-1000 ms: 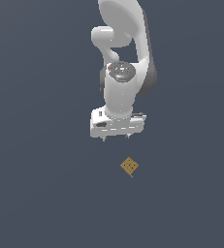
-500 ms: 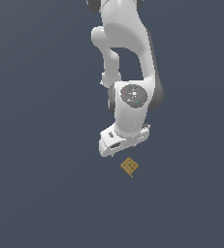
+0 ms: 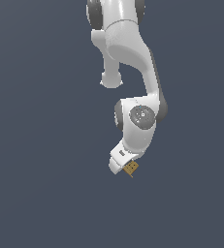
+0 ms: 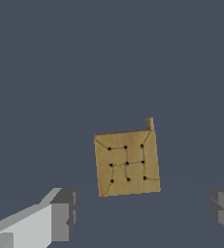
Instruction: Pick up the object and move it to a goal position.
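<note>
The object [image 3: 131,168] is a tiny tan-brown block with small dark dots on its face, lying on the flat dark grey surface. In the exterior view the white gripper [image 3: 124,165] hangs right over it and covers part of it. In the wrist view the block [image 4: 127,162] lies between and a little beyond the two grey fingertips [image 4: 65,213], which stand wide apart. A small tan peg sticks out from one corner of the block. The gripper [image 4: 142,210] is open and holds nothing.
The flat dark grey surface [image 3: 40,193] spreads all around. The white arm [image 3: 128,53] reaches down from the top of the exterior view. Nothing else shows.
The arm has swung down and toward the exterior view's right. The gripper has come from above and apart from the block to right over it. The block has not moved.
</note>
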